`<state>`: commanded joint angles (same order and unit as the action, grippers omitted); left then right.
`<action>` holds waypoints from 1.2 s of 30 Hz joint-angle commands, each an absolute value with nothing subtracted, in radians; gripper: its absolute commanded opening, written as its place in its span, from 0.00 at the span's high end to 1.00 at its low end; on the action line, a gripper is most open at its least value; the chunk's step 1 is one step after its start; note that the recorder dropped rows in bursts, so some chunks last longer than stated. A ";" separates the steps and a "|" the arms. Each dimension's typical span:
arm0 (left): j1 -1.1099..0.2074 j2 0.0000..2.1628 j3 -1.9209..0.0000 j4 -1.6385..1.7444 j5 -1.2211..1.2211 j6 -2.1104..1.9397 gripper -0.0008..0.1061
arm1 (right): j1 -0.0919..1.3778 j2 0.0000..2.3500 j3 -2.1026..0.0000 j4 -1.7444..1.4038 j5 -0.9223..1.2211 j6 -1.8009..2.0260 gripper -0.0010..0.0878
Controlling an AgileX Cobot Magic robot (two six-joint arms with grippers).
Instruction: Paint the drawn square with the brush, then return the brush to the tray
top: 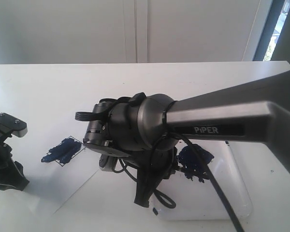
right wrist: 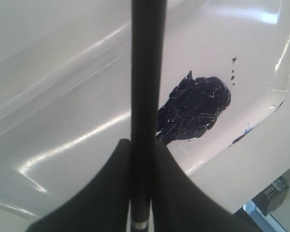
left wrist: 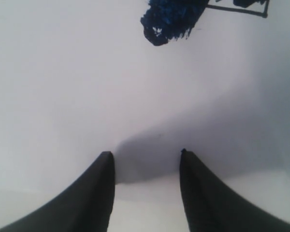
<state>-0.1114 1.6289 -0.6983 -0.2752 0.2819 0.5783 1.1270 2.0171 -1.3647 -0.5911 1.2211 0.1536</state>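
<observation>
A white desk (top: pixel 193 82) ran back to a pale wall (top: pixel 135 29), with a strip of window (top: pixel 276 29) at 1 o'clock in the exterior view. The right arm (top: pixel 217 118), marked PIPER, spanned the scene from 3 o'clock. It covered the middle and hid part of the tray (top: pixel 234 186) at 5 o'clock. The tray's paint blotch (top: pixel 195 158) showed just below the arm.

At 9 o'clock from the arm's wrist lay the drawn square (top: pixel 67 148) on a paper sheet (top: pixel 63 191). It was smeared dark blue, and the smear ran past its outline toward 8 o'clock.

The left tool (left wrist: pixel 145 152) hung over bare white surface near the square, its fingers spread apart and holding nothing. The right tool (right wrist: pixel 141 141) was clamped on the brush (right wrist: pixel 147 72), pinching the black handle between both fingers. The brush was over the tray, close to the blotch, and its bristles could not be seen.
</observation>
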 joint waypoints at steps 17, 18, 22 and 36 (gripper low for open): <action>-0.111 1.629 -0.698 -0.275 0.279 0.578 0.54 | 1.127 2.079 -1.366 -0.580 1.213 0.134 0.99; -0.111 1.629 -0.698 -0.275 0.279 0.578 0.54 | 1.127 2.079 -1.374 -0.580 1.217 0.134 0.99; -0.111 1.629 -0.698 -0.275 0.277 0.578 0.54 | 1.133 2.079 -1.422 -0.580 1.221 0.134 0.99; -0.111 1.629 -0.698 -0.281 0.282 0.578 0.54 | 1.156 2.090 -1.488 -0.656 1.221 0.112 0.99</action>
<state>-0.1114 1.6289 -0.6983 -0.2812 0.2822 0.5783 1.1562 2.0901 -1.4877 -0.6557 1.2211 0.1119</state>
